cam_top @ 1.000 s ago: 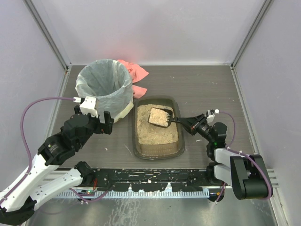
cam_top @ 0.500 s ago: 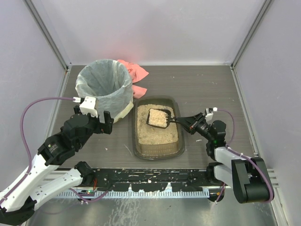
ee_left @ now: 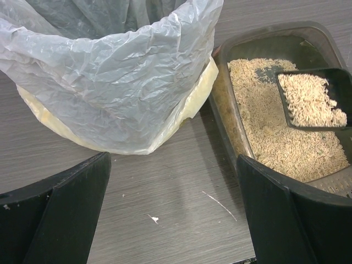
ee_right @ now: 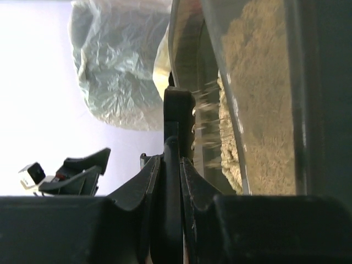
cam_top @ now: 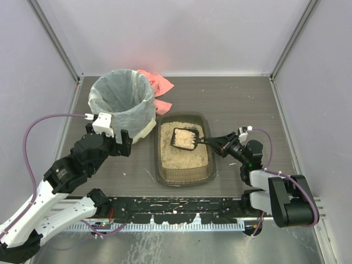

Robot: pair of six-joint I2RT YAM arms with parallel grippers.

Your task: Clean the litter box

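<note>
Tan sandy litter is filling most of the shallow dark smoky-brown plastic litter box [cam_top: 184, 177], which is sitting mid-desk on the grey wood-grain desk [cam_top: 236, 104], just beside the round bin lined with a crinkled white bag [cam_top: 135, 118] on its left. The right pincer [cam_top: 213, 143] is clamping narrow on the handle of the small black slotted scoop [cam_top: 185, 138], reaching in over the tray's right rim. The scoop appears to be hanging just above the litter bed with a heap in its pan. In the right wrist view loose grains seem to be dropping past it, so I'm guessing it is being held there to sift clean litter back before the load goes to the bin. The left pincer [cam_top: 125, 144] is standing wide and holding nothing, facing the gap between bin and tray, probably waiting to steady either one. A crumpled pink cloth [cam_top: 160, 85] is lying behind the bin.
</note>
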